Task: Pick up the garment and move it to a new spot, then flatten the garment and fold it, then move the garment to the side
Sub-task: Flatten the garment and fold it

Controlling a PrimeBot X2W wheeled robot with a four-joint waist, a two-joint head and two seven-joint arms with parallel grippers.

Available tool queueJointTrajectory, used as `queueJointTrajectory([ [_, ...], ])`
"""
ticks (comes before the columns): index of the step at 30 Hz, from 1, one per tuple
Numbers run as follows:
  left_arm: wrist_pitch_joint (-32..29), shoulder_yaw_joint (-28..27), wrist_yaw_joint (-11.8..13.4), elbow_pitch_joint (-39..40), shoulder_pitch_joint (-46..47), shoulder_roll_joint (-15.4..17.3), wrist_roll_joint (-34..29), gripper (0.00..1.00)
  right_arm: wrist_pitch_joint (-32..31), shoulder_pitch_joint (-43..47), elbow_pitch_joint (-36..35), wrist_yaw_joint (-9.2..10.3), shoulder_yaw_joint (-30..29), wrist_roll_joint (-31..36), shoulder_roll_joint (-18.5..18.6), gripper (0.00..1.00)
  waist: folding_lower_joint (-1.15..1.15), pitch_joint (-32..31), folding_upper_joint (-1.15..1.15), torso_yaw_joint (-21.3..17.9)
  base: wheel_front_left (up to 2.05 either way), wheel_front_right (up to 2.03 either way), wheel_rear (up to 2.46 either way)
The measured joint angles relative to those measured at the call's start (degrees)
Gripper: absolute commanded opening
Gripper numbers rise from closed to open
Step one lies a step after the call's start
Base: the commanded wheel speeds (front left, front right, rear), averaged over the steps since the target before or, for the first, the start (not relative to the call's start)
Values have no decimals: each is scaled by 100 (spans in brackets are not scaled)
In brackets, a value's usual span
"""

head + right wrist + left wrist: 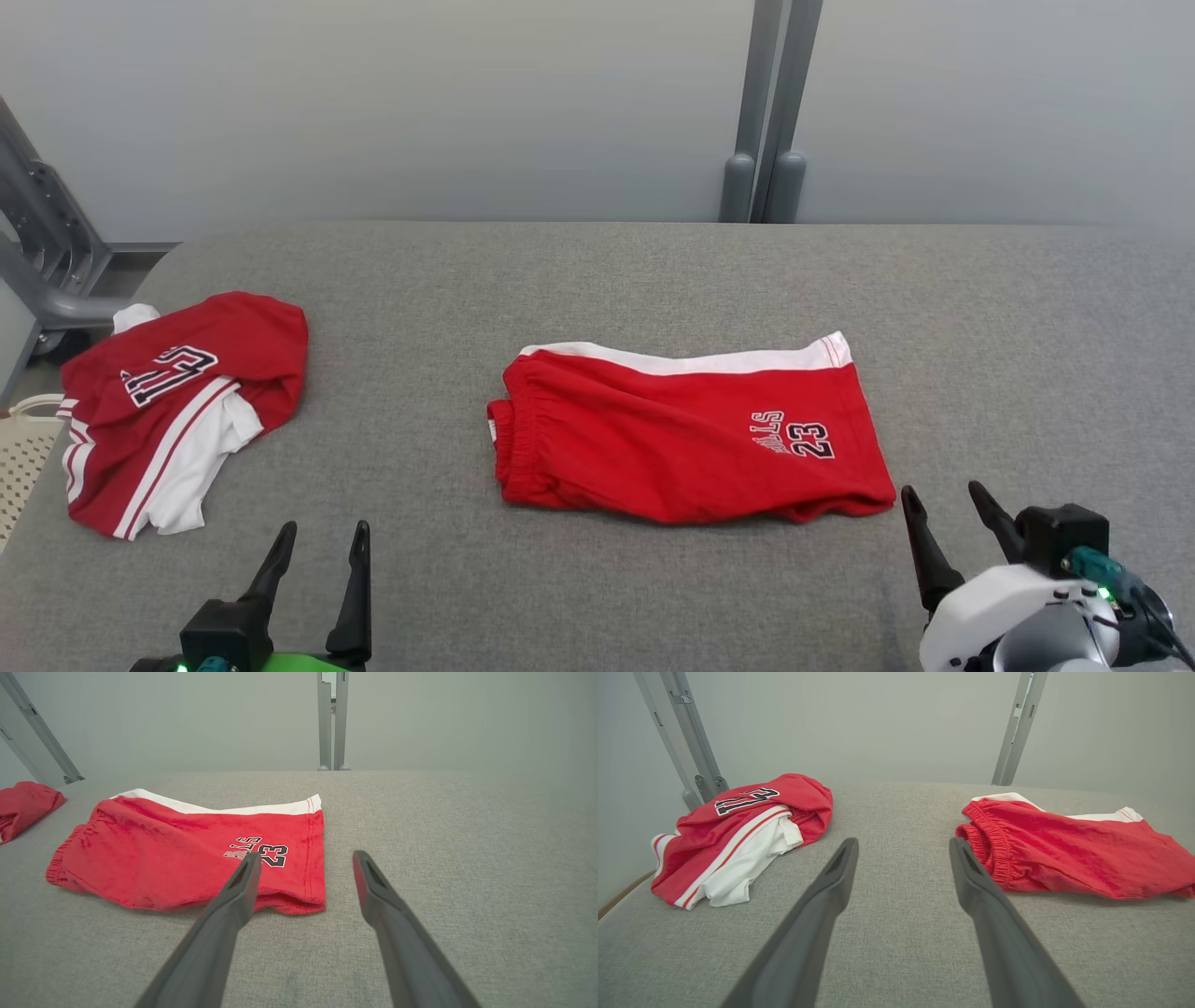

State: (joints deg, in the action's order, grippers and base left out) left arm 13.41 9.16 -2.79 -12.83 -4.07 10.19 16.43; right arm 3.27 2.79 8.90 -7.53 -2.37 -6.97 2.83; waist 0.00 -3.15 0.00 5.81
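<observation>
- Left fingers (355, 588) are standing spread wide and gripping nothing, hovering above the near edge of the bench (597, 280). The right fingers (922, 543) are likewise standing spread and empty at the near right.
- Red shorts (672, 439) are lying flat in the middle of the bench, seemingly already doubled leg over leg. The waistband is pointing to 9 o'clock and the hem with the "23" print to 3 o'clock.
- Seen from the head, the near hem corner is sitting at about 9 o'clock from the right fingers, near but apart.
- The waistband end is lying at roughly 1 o'clock from the left fingers, well apart. A second garment (187, 392), red and white and crumpled, is resting at about 11 o'clock from them, by the bench's left edge.
- The step in hand is probably a further fold, or carrying the shorts aside.
- Doing it well is likely meaning this: each pair of fingers is coming down on its own end and pinching every layer at the near corner. Both are then lifting together, keeping the cloth taut.
- Catching only the top layer is risking undoing the fold.
</observation>
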Motion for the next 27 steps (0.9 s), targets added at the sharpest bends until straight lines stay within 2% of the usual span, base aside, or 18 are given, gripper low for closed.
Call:
queueJointTrajectory([
  [10,10,127,-5,124,28,27,-40,100,-3276,-1307,199,2,-577,66,2,100,0,206,0,-31,0,0,0],
  [17,10,282,-63,98,387,9,-59,100,-4865,-2531,547,2,-909,527,-4,100,0,611,0,121,0,0,0],
  [27,59,475,-140,-77,740,-113,-90,100,-5211,-3034,1160,2,-1220,662,51,100,0,1087,0,458,0,0,0],
])
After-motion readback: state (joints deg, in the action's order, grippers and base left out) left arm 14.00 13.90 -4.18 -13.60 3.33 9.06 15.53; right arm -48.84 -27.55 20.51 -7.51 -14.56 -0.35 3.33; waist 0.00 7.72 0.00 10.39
